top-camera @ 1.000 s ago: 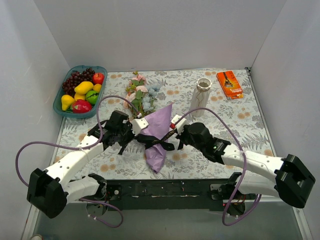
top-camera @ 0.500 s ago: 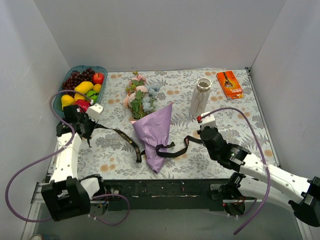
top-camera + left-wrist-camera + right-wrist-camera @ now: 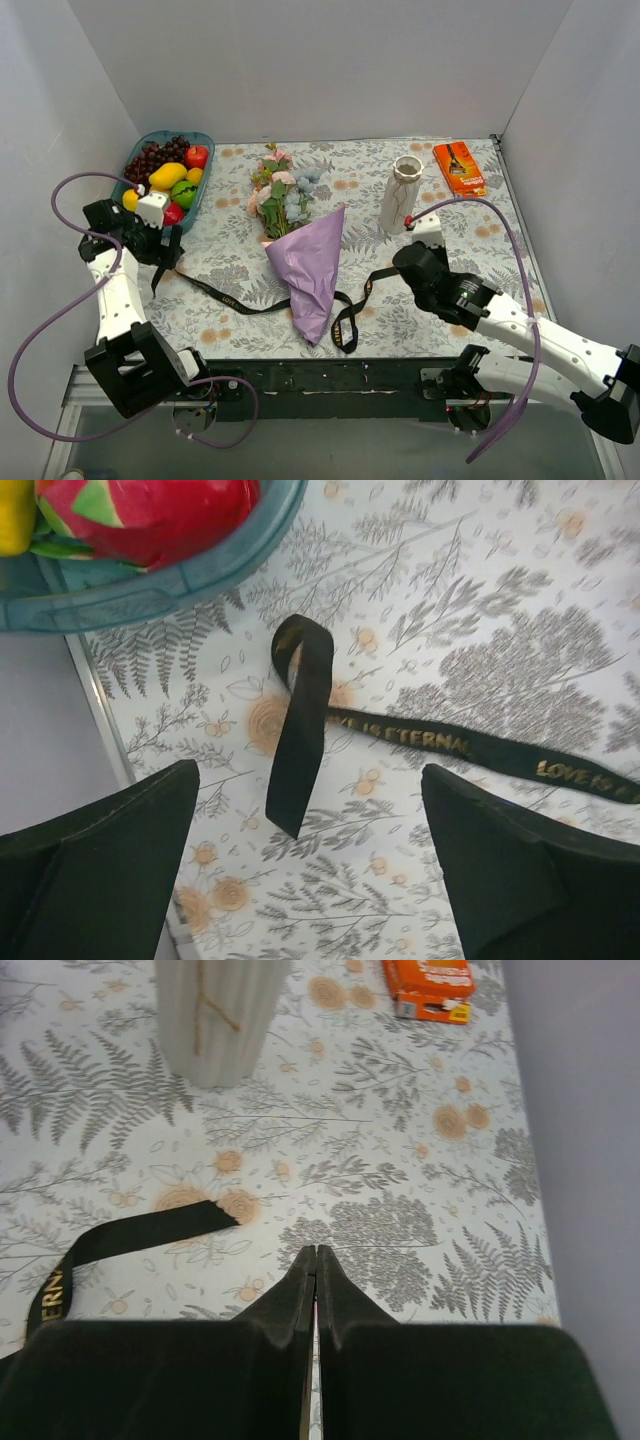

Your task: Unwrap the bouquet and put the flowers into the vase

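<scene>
Shows from above the bouquet (image 3: 305, 262) lying mid-table in its purple paper, the black ribbon (image 3: 230, 298) untied and trailing both ways, the vase (image 3: 402, 195) upright beyond; finds at the left wrist the left gripper (image 3: 310, 780) spread wide over a loose ribbon end, likely releasing it; finds at the right wrist the right gripper (image 3: 316, 1252) clenched on nothing.

A black ribbon (image 3: 310, 720) with gold lettering lies on the flower-printed worktop (image 3: 500, 620), its end curled into a loop. Up and left of the ribbon sits a teal tray (image 3: 150, 590) holding red fruit (image 3: 170, 515). The left end effector (image 3: 308, 780) hangs over the ribbon's tip, fingers spread wide, gripping nothing.
</scene>
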`<action>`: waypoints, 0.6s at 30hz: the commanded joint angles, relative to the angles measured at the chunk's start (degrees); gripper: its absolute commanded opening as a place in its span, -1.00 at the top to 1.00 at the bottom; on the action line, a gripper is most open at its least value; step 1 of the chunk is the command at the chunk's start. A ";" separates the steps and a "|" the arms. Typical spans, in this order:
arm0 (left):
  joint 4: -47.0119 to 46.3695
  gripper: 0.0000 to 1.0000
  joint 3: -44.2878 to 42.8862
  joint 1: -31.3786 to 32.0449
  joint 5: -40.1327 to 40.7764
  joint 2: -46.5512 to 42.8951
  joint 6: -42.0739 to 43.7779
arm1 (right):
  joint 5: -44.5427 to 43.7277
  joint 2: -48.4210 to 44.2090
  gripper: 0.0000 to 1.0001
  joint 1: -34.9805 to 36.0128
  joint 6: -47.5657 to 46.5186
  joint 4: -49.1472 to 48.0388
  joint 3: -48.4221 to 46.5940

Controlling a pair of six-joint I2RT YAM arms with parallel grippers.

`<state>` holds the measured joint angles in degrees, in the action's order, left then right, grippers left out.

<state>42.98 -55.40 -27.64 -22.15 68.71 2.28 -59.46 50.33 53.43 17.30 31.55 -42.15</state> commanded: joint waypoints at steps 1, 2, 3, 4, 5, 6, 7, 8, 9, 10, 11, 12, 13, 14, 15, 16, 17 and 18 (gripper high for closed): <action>3.24 -0.96 -8.13 -0.05 -9.39 -1.47 -3.76 | 9.26 4.51 0.84 1.32 -7.18 -11.76 -3.55; 5.60 -0.96 -9.80 -0.05 -12.97 -0.69 -4.91 | 10.06 5.65 0.77 1.50 -8.76 -14.56 -4.77; 7.62 -0.96 -13.91 -0.13 -15.35 0.28 -4.83 | 11.29 6.27 0.63 1.68 -9.38 -15.37 -5.57; 9.64 -0.96 -16.04 -0.14 -18.07 1.24 -4.92 | 11.30 6.88 0.58 2.46 -9.91 -16.07 -6.27; 13.84 -0.96 -18.15 -0.05 -24.54 3.95 -5.01 | 11.21 8.37 0.54 3.17 -11.14 -16.86 -7.06; 15.88 -0.96 -22.52 0.30 -27.04 5.37 -5.10 | 10.43 9.34 0.45 3.78 -11.76 -17.66 -8.63; 17.65 -0.97 -24.13 2.31 -29.42 6.69 -5.36 | 9.90 10.48 0.42 5.70 -12.37 -17.84 -9.43; 20.27 -0.96 -25.54 3.89 -31.27 9.14 -5.27 | 9.20 12.84 0.37 6.77 -13.60 -18.19 -10.05; 20.91 -0.96 -26.16 7.47 -34.50 9.77 -5.10 | 7.80 14.17 0.29 8.08 -13.78 -18.54 -11.10; 20.91 -0.96 -25.30 9.51 -35.32 9.95 -4.92 | 7.43 15.40 0.17 10.10 -13.87 -18.37 -11.63; 16.91 -0.96 -23.90 12.06 -35.42 9.78 -5.88 | 7.17 17.59 0.06 10.90 -13.09 -18.28 -11.99; 14.70 -0.96 -22.14 14.52 -34.37 9.08 -8.41 | 7.08 18.40 0.03 11.60 -12.12 -17.84 -12.34; 12.93 -0.96 -18.73 19.94 -33.75 8.81 -8.44 | 7.34 18.84 0.01 12.39 -11.07 -17.14 -12.52; 9.26 -0.96 -17.22 22.69 -32.88 8.64 -8.87 | 7.69 19.11 0.01 13.01 -9.32 -17.14 -12.26; 7.66 -0.96 -15.72 25.24 -31.82 8.64 -9.48 | 8.91 18.85 0.00 13.36 -8.87 -17.22 -11.91; 6.08 -0.96 -14.05 30.57 -29.64 9.51 -9.75 | 9.19 18.50 0.00 14.50 -8.60 -18.01 -10.60; 3.02 -0.96 -13.34 32.11 -28.92 10.30 -10.19 | 9.36 17.71 -0.02 15.12 -8.25 -18.28 -9.97; 1.85 -0.97 -12.99 33.60 -28.65 11.18 -10.54 | 8.41 17.18 -0.03 15.91 -7.99 -18.28 -9.36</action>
<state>51.81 -70.89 -1.50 -50.83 78.85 -5.87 -50.02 69.95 67.13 7.03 15.70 -52.51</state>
